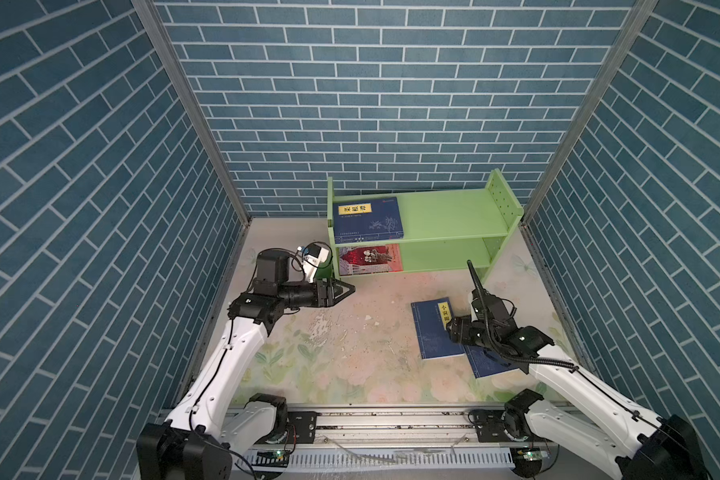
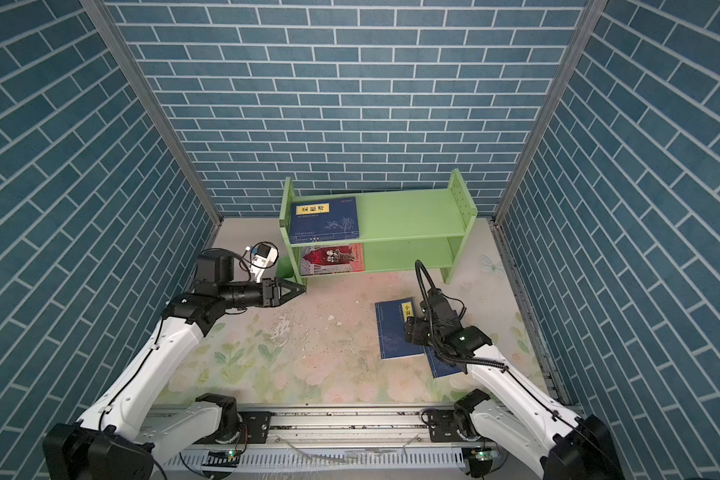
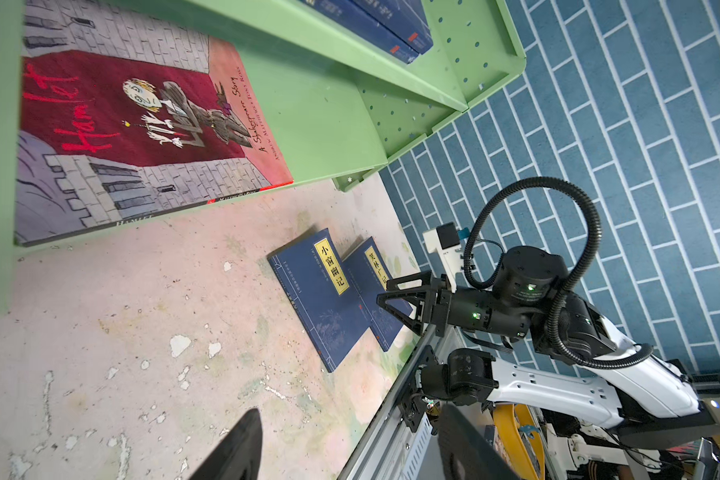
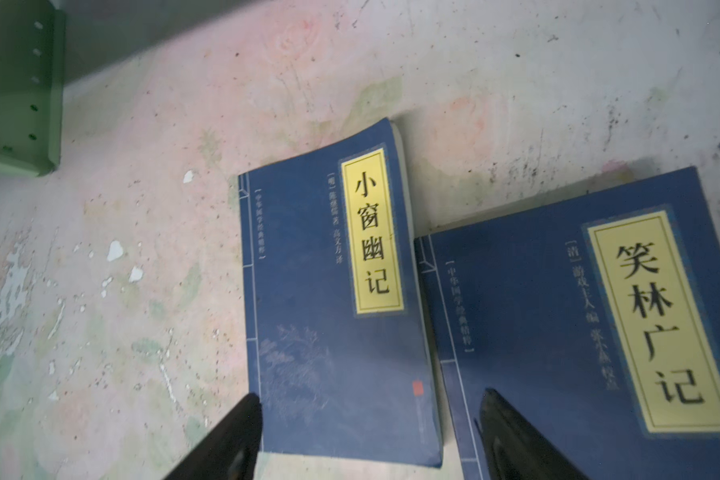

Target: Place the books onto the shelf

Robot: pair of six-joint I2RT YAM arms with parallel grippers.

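The light green shelf (image 1: 445, 216) (image 2: 408, 216) stands at the back. A stack of dark blue books (image 1: 366, 220) (image 2: 324, 219) lies on the left of its top tier. The red-and-grey book (image 1: 368, 258) (image 3: 134, 124) lies on the lower tier. Two more dark blue books lie side by side on the table at the right, one (image 1: 433, 332) (image 4: 333, 311) left of the other (image 1: 489, 365) (image 4: 558, 332). My right gripper (image 4: 371, 395) (image 3: 385, 291) hovers open above their near ends, holding nothing. My left gripper (image 1: 350, 289) (image 3: 350, 409) is open and empty beside the shelf's left front corner.
A small green cup (image 2: 285, 266) hangs at the shelf's left side, right behind my left wrist. Blue brick walls close in the table on three sides. A metal rail (image 1: 391, 419) runs along the front edge. The shelf's right halves are bare.
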